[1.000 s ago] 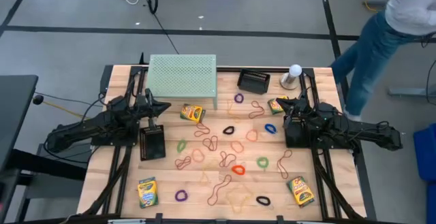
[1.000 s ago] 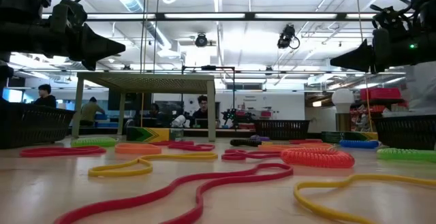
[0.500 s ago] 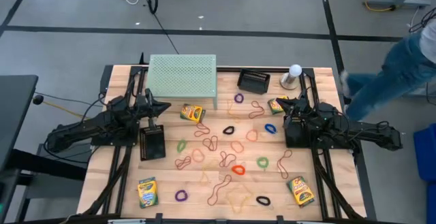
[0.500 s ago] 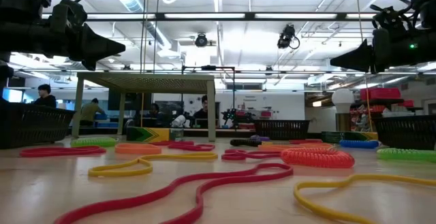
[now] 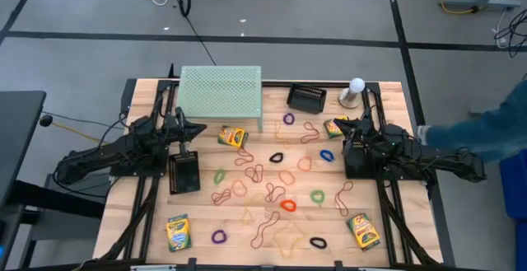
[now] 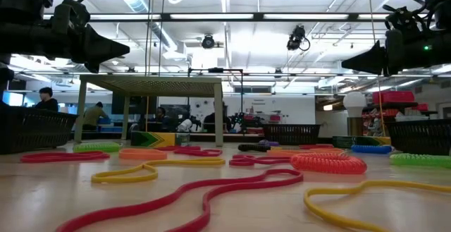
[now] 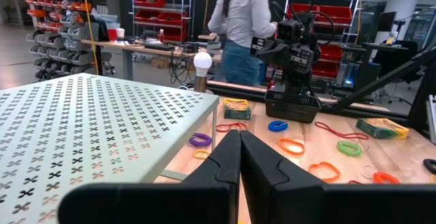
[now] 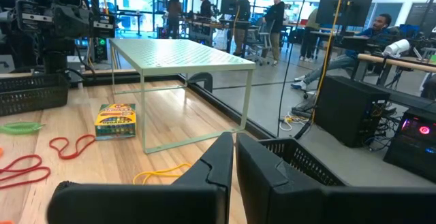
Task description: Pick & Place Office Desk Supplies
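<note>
Lying loose: thin multicolor rubber bands (image 5: 286,205) (4 crayon boxes (image 5: 233,137)), both claws pinched closed.

Two matte black jointed arms, built of blocky housings and slim links, each end in a gripper, the left gripper (image 5: 195,129) and right gripper (image 5: 342,124), of two dark, wedge-shaped fingers (image 7: 216,157) tapering to narrow tips, with thin cables trailing behind.

four crayon boxes (image 5: 232,137) are counted on the bench (image 5: 247,230), with three black mesh trays (image 5: 306,99), one green perforated shelf (image 5: 220,92), one ball-topped stand (image 5: 354,91) and over twenty rubber-band loops (image 5: 287,206).
</note>
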